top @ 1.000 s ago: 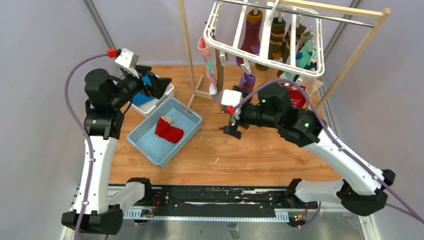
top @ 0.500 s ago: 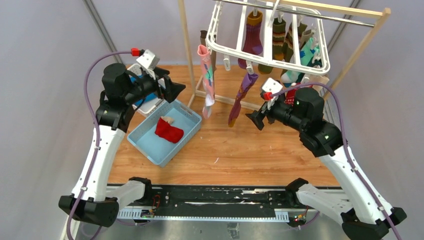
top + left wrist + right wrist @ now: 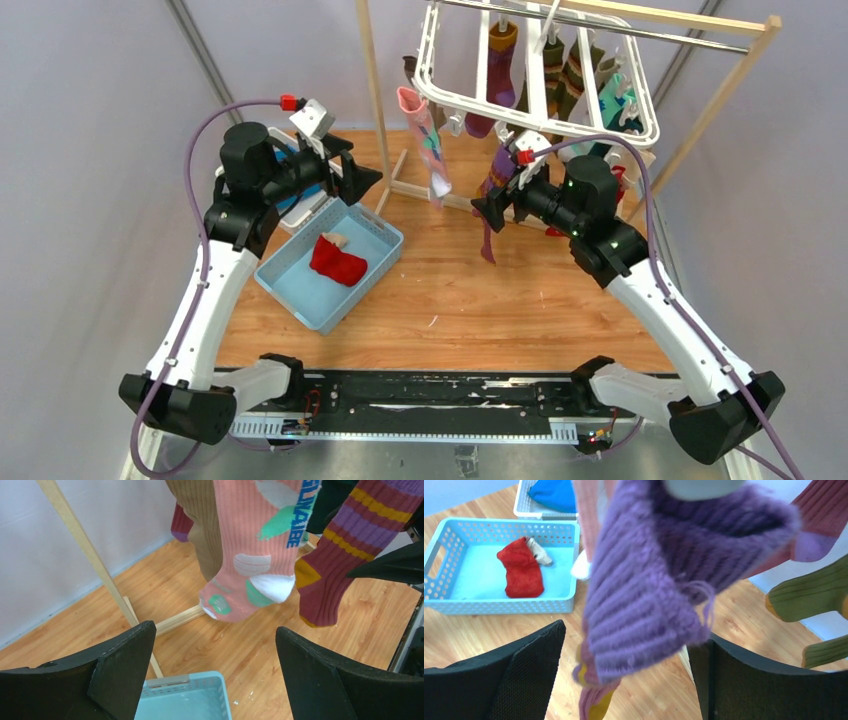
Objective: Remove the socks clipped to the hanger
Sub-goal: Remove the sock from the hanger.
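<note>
both jaws spread; right gripper point(image 3: 626, 640) faces the purple sock point(image 3: 644, 580), left gripper point(image 3: 215, 630) the pink sock point(image 3: 250, 545). tugging hard could swing the hanger point(image 3: 540, 110) and spoil aim.

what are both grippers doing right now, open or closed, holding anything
Left gripper: open, empty, facing the pink patterned sock.
Right gripper: open, the purple knit sock hangs between its jaws, not clamped.

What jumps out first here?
The white hanger, top centre, loaded with colourful socks. The right tool is open at a fuzzy purple sock, the left tool open facing a pink patterned sock. One red sock lies in the blue basket, left.
</note>
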Controlling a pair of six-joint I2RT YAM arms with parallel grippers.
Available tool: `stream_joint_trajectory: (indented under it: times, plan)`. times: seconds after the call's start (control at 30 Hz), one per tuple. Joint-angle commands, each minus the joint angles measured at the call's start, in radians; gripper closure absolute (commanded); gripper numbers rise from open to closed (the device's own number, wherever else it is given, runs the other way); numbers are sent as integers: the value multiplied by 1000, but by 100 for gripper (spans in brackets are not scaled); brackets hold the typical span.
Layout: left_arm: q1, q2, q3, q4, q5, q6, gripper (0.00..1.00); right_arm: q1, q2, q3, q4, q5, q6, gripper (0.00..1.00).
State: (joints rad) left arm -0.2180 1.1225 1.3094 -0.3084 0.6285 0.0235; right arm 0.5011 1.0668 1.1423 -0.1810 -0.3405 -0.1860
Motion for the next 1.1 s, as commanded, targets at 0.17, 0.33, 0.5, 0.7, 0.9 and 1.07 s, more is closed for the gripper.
stream_joint_trajectory:
  times: [0.17,0.33,0.5,0.7,0.9,1.07]
  plan:
    - [-19,17,-7,47,16,-17,6,-10,29,-10,172,75,46,47]
    - [-28,8,-5,41,25,-3,6,-10,16,0,150,0,22,72]
    - [-93,-23,3,22,87,56,6,-9,-52,-10,31,-113,-77,78]
    - [-219,16,78,-19,123,100,6,-11,-98,-36,-52,-192,-149,88]
    - [-326,103,187,39,64,-3,7,-14,-83,-50,-55,-180,-162,94]
    - [-404,175,232,122,-1,-114,7,-24,-52,-70,-16,-187,-136,97]
